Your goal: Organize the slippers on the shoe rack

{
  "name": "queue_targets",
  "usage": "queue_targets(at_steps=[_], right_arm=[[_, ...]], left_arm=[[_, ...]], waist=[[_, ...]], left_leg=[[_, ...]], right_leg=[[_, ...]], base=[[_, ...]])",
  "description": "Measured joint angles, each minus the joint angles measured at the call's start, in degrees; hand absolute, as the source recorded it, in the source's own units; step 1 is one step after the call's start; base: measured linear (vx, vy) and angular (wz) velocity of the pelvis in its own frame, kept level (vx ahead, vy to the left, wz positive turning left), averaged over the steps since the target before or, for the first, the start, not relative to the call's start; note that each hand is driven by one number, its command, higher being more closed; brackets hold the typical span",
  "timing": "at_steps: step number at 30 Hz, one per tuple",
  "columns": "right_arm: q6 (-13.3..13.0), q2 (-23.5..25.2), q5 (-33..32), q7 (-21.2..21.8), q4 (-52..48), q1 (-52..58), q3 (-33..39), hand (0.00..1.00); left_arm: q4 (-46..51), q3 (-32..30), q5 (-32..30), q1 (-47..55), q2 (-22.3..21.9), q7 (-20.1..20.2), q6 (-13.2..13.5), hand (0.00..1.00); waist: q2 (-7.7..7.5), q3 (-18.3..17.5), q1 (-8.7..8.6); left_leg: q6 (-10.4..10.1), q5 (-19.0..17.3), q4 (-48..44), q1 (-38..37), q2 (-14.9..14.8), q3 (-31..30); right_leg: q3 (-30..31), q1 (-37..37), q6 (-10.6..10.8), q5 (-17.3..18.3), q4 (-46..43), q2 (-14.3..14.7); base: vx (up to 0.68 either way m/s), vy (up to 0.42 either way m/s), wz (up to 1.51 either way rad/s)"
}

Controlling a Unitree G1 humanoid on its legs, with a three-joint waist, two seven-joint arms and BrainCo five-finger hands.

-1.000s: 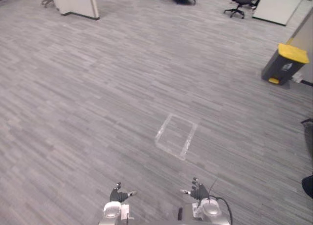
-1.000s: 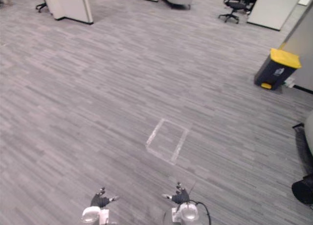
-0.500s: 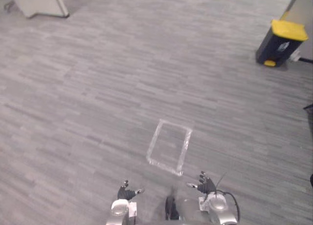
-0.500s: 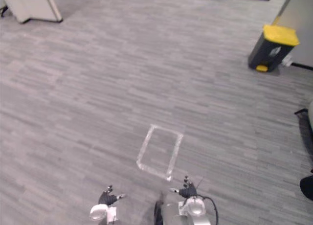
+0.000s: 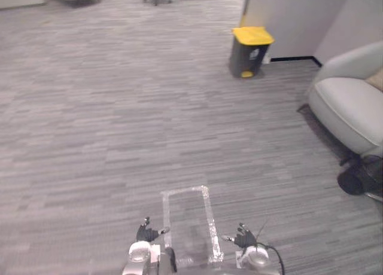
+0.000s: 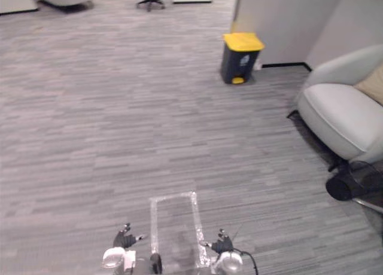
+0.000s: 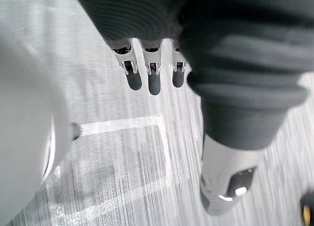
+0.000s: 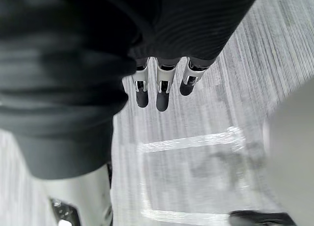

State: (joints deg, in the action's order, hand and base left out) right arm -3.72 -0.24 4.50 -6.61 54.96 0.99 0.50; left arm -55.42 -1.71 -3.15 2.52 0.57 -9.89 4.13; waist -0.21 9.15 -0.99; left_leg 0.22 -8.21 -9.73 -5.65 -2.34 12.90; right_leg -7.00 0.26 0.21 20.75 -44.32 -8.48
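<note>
The left hand (image 5: 145, 232) and the right hand (image 5: 242, 238) hung low above the grey floor (image 5: 108, 125), each with its fingers (image 7: 153, 83) stretched out loosely and empty. A rectangle of pale tape (image 5: 209, 212) lay on the floor between them. Farther away, a bin (image 5: 248, 51) with a yellow lid stood near the wall (image 5: 287, 18), with an armchair (image 5: 347, 104) to its right.

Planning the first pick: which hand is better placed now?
Neither clearly: left hand and right hand hang open, empty, level, either side of the taped rectangle on the floor, touching nothing.
</note>
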Motion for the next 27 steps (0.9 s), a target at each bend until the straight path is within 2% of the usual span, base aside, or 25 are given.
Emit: queue_targets(at_steps=[3,5,6,7,8,9,10,11,12,14,15,16,18,20,21,23,24,25,26,27], right_arm=[[-0.29,-0.05,0.07,0.03,-0.19,-0.96,-0.84,0.00],[-0.31,-0.24,0.10,-0.03,-0.35,-1.61,-0.79,0.00],[-0.27,-0.32,0.13,-0.07,-0.39,-1.89,-0.78,0.00],[-0.26,-0.24,0.24,-0.14,-0.28,-1.73,-0.79,0.00],[-0.27,-0.22,0.36,-0.14,-0.27,-1.43,-0.77,0.00],[-0.31,-1.61,0.55,-0.21,-0.37,-2.32,-0.53,0.00],[-0.27,-2.26,0.49,-0.26,-0.22,-2.14,-0.15,0.00],[-0.27,-2.57,0.49,-0.23,-0.07,-2.16,0.39,0.00],[-0.17,-2.60,0.49,-0.26,0.01,-2.13,1.67,0.00],[0.05,-3.08,0.49,-0.36,-0.08,-1.43,1.58,0.00],[0.25,-3.18,0.46,-0.43,-0.12,-0.72,1.55,0.00],[0.30,-3.11,0.39,-0.52,-0.12,-0.51,1.54,0.00],[0.33,-3.04,0.07,-0.56,-0.05,-0.34,1.54,0.00],[0.44,-3.08,-0.01,-0.70,-0.12,0.04,1.59,0.00],[0.50,-3.08,-0.02,-0.76,-0.04,0.00,1.59,0.00],[0.68,-3.01,-0.01,-0.81,-0.10,0.07,1.58,0.00],[0.73,-3.02,-0.02,-0.87,-0.13,0.07,1.59,0.00],[0.76,-3.15,-0.03,-0.93,-0.13,0.39,1.59,0.00],[0.74,-3.48,-0.02,-0.90,-0.14,0.94,1.60,0.00],[0.81,-3.59,-0.01,-0.95,0.13,0.85,1.59,0.00]], left_arm=[[-1.35,1.20,-0.02,-0.72,0.83,0.05,-0.13,0.00],[-1.48,1.36,-0.02,-0.88,0.89,0.08,-0.59,0.00],[-1.57,1.68,-0.02,-0.66,1.09,0.10,-0.69,0.00],[-1.55,1.94,-0.03,-0.56,1.46,0.14,-0.67,0.00],[-1.53,2.17,-0.04,-0.57,1.77,0.18,-0.64,0.00],[-2.65,2.10,-0.08,-1.09,0.86,0.35,-0.78,0.00],[-2.56,2.21,-0.19,-1.29,0.31,0.59,-0.72,0.00],[-2.50,2.22,-0.24,-1.48,-0.09,0.74,-0.68,0.00],[-2.52,2.12,-0.35,-1.86,-0.54,1.24,-0.75,0.00],[-1.36,0.91,-1.17,-1.49,-1.29,1.43,-0.78,0.00],[0.16,-0.03,-1.37,-0.48,-2.06,1.38,-0.64,0.00],[0.74,-0.54,-1.38,-0.19,-2.28,1.44,-0.60,0.00],[0.90,-0.86,-1.37,-0.04,-2.41,1.42,-0.59,0.00],[1.50,-0.99,-1.37,-0.12,-2.67,1.37,-0.54,0.00],[1.54,-1.04,-1.36,-0.33,-2.73,1.35,-0.53,0.00],[1.87,-1.23,-1.28,-0.41,-3.12,1.17,-0.26,0.00],[1.86,-1.22,-1.28,-0.54,-3.27,1.16,-0.03,0.00],[1.74,-0.85,-1.25,-0.67,-3.46,1.20,0.21,0.00],[1.25,-0.53,-1.25,-0.59,-3.47,1.22,0.34,0.00],[0.87,-0.67,-1.21,-0.60,-3.53,1.26,0.40,0.00]], waist=[[0.17,0.21,-0.25],[0.41,0.83,-0.55],[0.39,0.89,-0.81],[-0.63,0.83,-1.06],[-1.70,0.82,-1.13],[0.58,1.38,-1.46],[1.17,1.05,-2.11],[1.43,1.26,-2.31],[1.63,1.44,-2.40],[2.07,1.79,-2.24],[2.00,1.86,-1.60],[2.13,1.80,-1.27],[1.99,1.69,-1.04],[1.72,1.65,-0.71],[1.68,1.68,-0.32],[1.47,1.62,0.84],[1.50,1.60,0.86],[1.78,1.43,0.82],[2.61,0.93,0.79],[3.65,0.36,1.02]], left_leg=[[-0.04,0.01,4.84,-4.28,-1.08,3.72],[-0.04,0.01,5.17,-5.85,-2.29,5.49],[-0.32,-0.15,5.73,-7.21,-2.58,5.98],[-1.42,-0.83,5.77,-8.62,-1.88,6.55],[-2.67,-1.62,5.69,-9.16,-0.89,6.37],[-4.59,-2.91,5.24,-10.61,-2.81,5.98],[-4.59,-2.88,3.02,-9.86,-3.23,5.57],[-4.60,-2.88,0.45,-8.78,-3.77,5.24],[-4.66,-2.89,-7.25,-5.98,-5.23,5.17],[-7.32,-1.33,-21.18,-1.62,-8.78,4.78],[-8.78,-3.36,-29.63,0.44,-10.36,3.92],[-7.88,-5.29,-32.89,1.53,-10.73,3.91],[-6.18,-7.46,-32.11,3.73,-9.74,3.90],[-4.88,-8.92,-24.96,7.23,-6.70,0.48],[-4.90,-8.91,-20.49,8.17,-4.66,-3.15],[-4.93,-8.19,-10.77,10.40,-0.15,-15.58],[-4.60,-7.31,-9.49,11.15,0.62,-18.20],[-4.51,-3.98,-6.43,11.50,1.19,-21.33],[-4.00,-0.08,-5.04,11.52,0.20,-21.67],[-5.95,1.68,-5.98,11.43,-0.92,-20.96]], right_leg=[[-8.66,-7.09,0.20,0.83,5.79,0.51],[-13.69,-10.10,-0.57,-0.44,11.34,0.77],[-16.00,-11.34,-1.12,-4.15,16.46,1.28],[-15.73,-11.22,-2.64,-11.03,22.96,1.55],[-14.93,-11.39,-5.02,-16.70,24.93,1.11],[-15.09,-11.21,-4.93,-14.77,22.10,2.22],[-15.15,-10.88,-4.74,-12.74,22.63,2.60],[-15.21,-10.55,-4.69,-12.14,22.82,2.68],[-14.50,-9.26,-4.78,-11.33,23.98,3.53],[-13.21,-4.94,-5.17,-11.05,27.23,5.72],[-10.68,-1.88,-5.87,-10.65,29.29,7.61],[-8.36,0.03,-6.26,-10.37,30.25,8.50],[-5.24,2.07,-6.39,-10.29,31.34,8.76],[0.38,3.31,-6.06,-10.49,32.20,8.73],[2.47,3.65,-5.70,-10.71,32.62,8.55],[8.96,4.05,-4.13,-10.14,32.68,8.15],[10.22,4.33,-3.44,-9.83,32.58,8.04],[11.92,4.78,-2.01,-9.01,32.45,8.13],[13.46,4.95,-0.76,-8.17,32.22,9.06],[14.87,5.25,-0.20,-6.92,31.39,9.97]], base=[[0.31,0.086,-0.43],[0.30,0.001,-0.39],[0.33,-0.045,-0.26],[0.35,-0.066,-0.21],[0.38,-0.107,-0.23],[0.37,-0.140,-0.08],[0.42,-0.195,-0.06],[0.38,-0.223,0.05],[0.31,-0.207,-0.11],[0.28,-0.142,-0.46],[0.38,-0.090,-1.06],[0.44,-0.052,-1.39],[0.30,0.014,-1.21],[0.26,0.074,-1.28],[0.27,0.152,-1.47],[0.28,0.211,-1.48],[0.24,0.237,-1.13],[0.21,0.275,-0.94],[0.21,0.303,-1.03],[0.18,0.325,-1.00]])
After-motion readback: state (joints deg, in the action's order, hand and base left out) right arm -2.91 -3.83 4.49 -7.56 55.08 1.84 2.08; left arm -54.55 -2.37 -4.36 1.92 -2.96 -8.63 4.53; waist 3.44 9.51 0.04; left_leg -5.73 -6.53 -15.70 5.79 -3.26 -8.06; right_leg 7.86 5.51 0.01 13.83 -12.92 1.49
